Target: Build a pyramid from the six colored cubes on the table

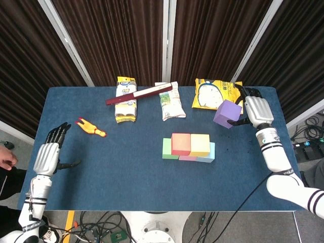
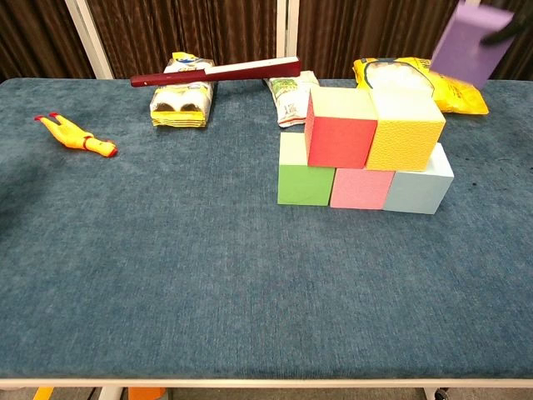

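A purple cube (image 1: 227, 113) (image 2: 471, 42) hangs tilted in the air above the table's right rear, held by my right hand (image 1: 256, 110). Left of it and nearer the front stand five cubes: green (image 2: 300, 173), pink (image 2: 361, 187) and light blue (image 2: 419, 184) in a bottom row, with red (image 2: 340, 128) and yellow (image 2: 406, 127) on top. In the head view the stack (image 1: 190, 147) lies mid-table. My left hand (image 1: 46, 156) hovers at the table's left edge, fingers spread, holding nothing.
A yellow snack bag (image 1: 216, 94) lies behind the lifted cube. Two smaller packets (image 1: 126, 98) (image 1: 169, 100) and a dark red stick (image 1: 138, 94) are at the back centre. A rubber chicken (image 1: 90, 127) lies at the left. The blue table (image 1: 126, 177) extends forward.
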